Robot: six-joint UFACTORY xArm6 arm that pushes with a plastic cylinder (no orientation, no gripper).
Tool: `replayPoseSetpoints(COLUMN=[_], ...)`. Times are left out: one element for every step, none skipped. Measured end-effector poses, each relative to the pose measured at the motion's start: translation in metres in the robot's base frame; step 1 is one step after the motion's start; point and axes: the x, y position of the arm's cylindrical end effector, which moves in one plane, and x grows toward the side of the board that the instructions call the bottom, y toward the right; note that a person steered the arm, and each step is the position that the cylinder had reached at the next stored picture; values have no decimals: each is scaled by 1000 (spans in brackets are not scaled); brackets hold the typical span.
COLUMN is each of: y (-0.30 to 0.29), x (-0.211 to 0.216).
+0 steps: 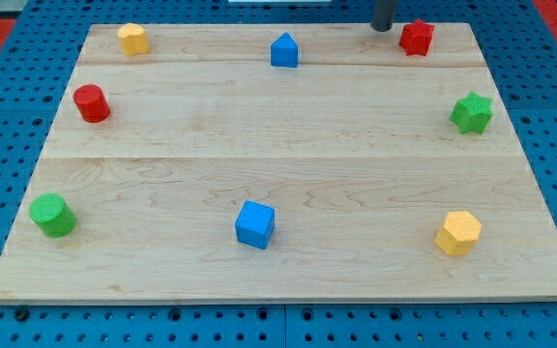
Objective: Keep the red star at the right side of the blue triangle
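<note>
The red star [416,38] lies near the top right of the wooden board [288,174]. The blue triangle [284,50] lies at the top middle, well to the star's left. My tip [382,29] is at the view's top edge, just left of the red star and right of the blue triangle, a small gap from the star.
A yellow block [132,39] lies at top left, a red cylinder [92,103] at left, a green cylinder [53,215] at bottom left, a blue cube [254,224] at bottom middle, a yellow hexagon [458,233] at bottom right, a green star [472,112] at right.
</note>
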Motion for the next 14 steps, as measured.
replayPoseSetpoints(y=[19, 56, 105, 91, 39, 69, 98, 41, 20, 39, 62, 15, -3, -20], x=[1, 0, 0, 1, 30, 48, 68, 57, 56, 76, 82, 77, 76, 65])
